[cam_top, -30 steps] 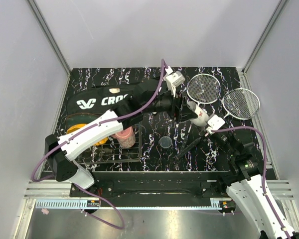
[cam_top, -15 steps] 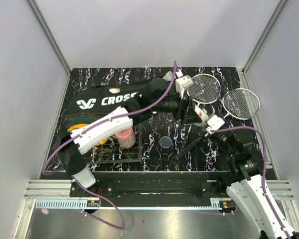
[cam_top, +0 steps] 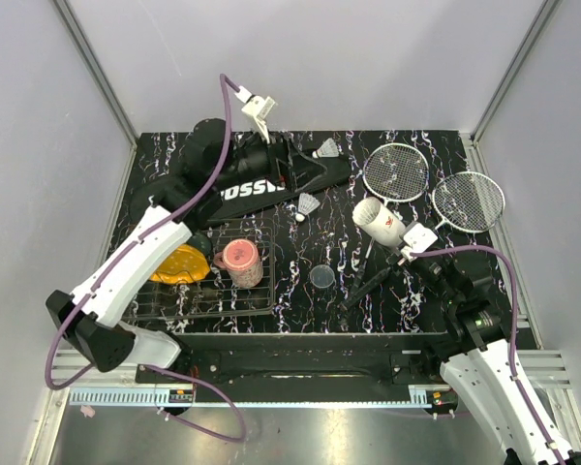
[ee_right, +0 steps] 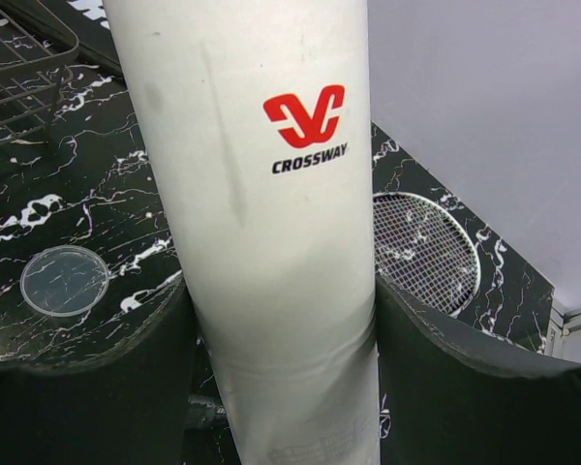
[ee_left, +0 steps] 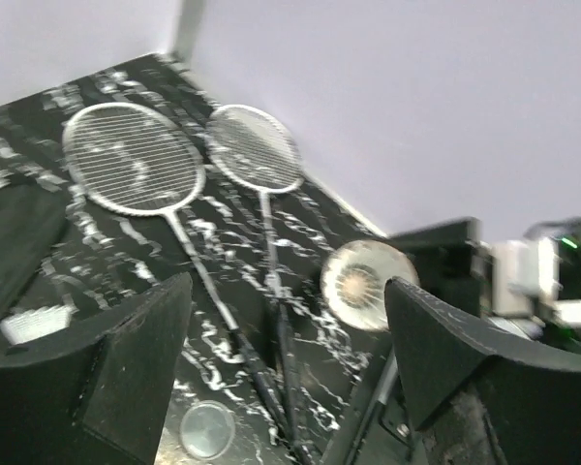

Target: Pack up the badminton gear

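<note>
Two small white feather shuttlecocks lie loose on the black marbled table (cam_top: 445,145). One (cam_top: 326,148) sits just beside the right end of the long black lettered bag (cam_top: 257,184). The other (cam_top: 308,204) lies between the bag and the white cardboard tube (cam_top: 380,221).

Your right pincer (ee_right: 281,291) is clamped on that tube, a finger pressed to each side, with the open mouth tipped toward the left arm. Your left pincer (ee_left: 289,286) is spread wide with nothing in it, raised over the bag.

The step in hand looks like feeding shuttlecocks into the tube. Take the one nearer the tube first. Close on its cork end, since the feathers would likely crush. Hold the tube steady and tilted so the cork slides in first.

Steer clear of the two white-strung oval rackets (cam_top: 395,171) (cam_top: 468,201) just beyond the tube. Leave the small clear round lid (cam_top: 321,277) within reach; it probably caps the tube.
</note>
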`<state>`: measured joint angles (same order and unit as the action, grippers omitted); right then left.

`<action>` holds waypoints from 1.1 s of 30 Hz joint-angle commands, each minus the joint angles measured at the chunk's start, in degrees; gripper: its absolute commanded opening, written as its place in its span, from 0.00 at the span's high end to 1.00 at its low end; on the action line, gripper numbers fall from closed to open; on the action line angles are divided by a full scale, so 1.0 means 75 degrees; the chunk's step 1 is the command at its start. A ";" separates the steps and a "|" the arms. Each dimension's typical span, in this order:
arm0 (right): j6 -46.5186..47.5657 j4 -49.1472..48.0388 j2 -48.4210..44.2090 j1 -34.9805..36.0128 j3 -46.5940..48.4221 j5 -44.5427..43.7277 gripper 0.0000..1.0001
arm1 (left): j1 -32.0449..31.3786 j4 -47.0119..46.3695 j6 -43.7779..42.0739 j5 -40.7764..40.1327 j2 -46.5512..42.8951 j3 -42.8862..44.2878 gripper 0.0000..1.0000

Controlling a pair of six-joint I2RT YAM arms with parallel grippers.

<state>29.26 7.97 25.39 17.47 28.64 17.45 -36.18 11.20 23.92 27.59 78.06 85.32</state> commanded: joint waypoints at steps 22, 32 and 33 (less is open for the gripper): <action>-0.0127 -0.0582 -0.0127 0.0025 0.0060 0.0028 0.82 | 0.0207 0.3839 -0.1701 -0.4524 0.7439 0.5476 0.19; -0.0151 -0.0676 -0.0139 0.0025 0.0025 0.0052 0.82 | 0.0184 0.2538 -0.2240 -0.3445 0.6491 0.3051 0.15; -0.0151 -0.0676 -0.0116 0.0014 0.0025 0.0052 0.81 | 0.0172 0.2549 -0.2287 -0.3387 0.6548 0.3015 0.14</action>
<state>28.60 7.68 25.02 17.47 28.62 17.47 -34.68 35.16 9.43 -2.00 131.41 111.44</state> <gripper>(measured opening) 0.714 0.847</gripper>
